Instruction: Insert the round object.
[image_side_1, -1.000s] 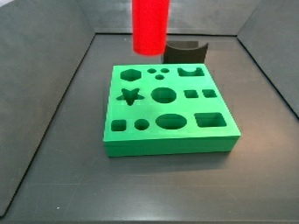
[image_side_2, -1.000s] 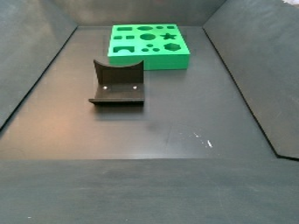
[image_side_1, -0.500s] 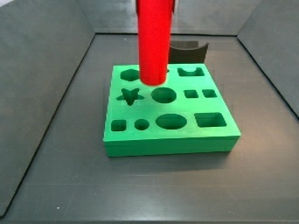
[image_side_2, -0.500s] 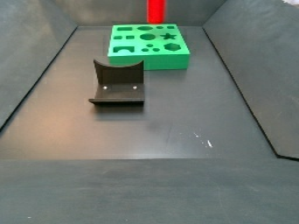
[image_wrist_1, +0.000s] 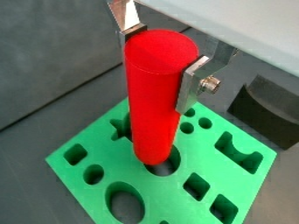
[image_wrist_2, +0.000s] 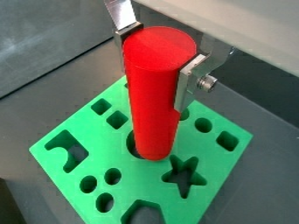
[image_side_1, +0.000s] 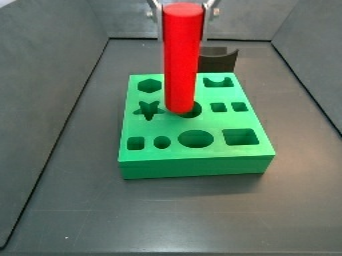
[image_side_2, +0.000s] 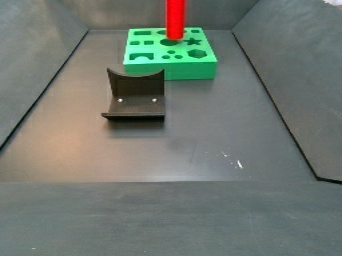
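The round object (image_wrist_1: 156, 96) is a tall bright red cylinder, held upright. My gripper (image_wrist_1: 162, 54) is shut on its upper end, silver fingers (image_wrist_1: 193, 80) on two opposite sides. The same grip shows in a wrist view (image_wrist_2: 159, 57) with the cylinder (image_wrist_2: 155, 96). Its lower end is just above the round hole at the middle of the green block (image_wrist_1: 93, 153). In a side view the cylinder (image_side_1: 182, 60) is held upright over the block (image_side_1: 201, 160), with the gripper (image_side_1: 183, 6) at the frame's top edge. In a side view the cylinder (image_side_2: 174, 20) hangs over the block (image_side_2: 173, 65).
The block has several other shaped holes, among them a star (image_side_1: 148, 109) and an oval (image_side_1: 195, 138). A dark arch-shaped block (image_side_1: 215, 58) lies behind the green block. The dark fixture (image_side_2: 134, 95) stands on the floor nearer the camera. Grey walls enclose the floor.
The cylinder has come down and moved toward the block's middle; its lower end is now just above the round hole. One second ago it hung high above the block's back edge.
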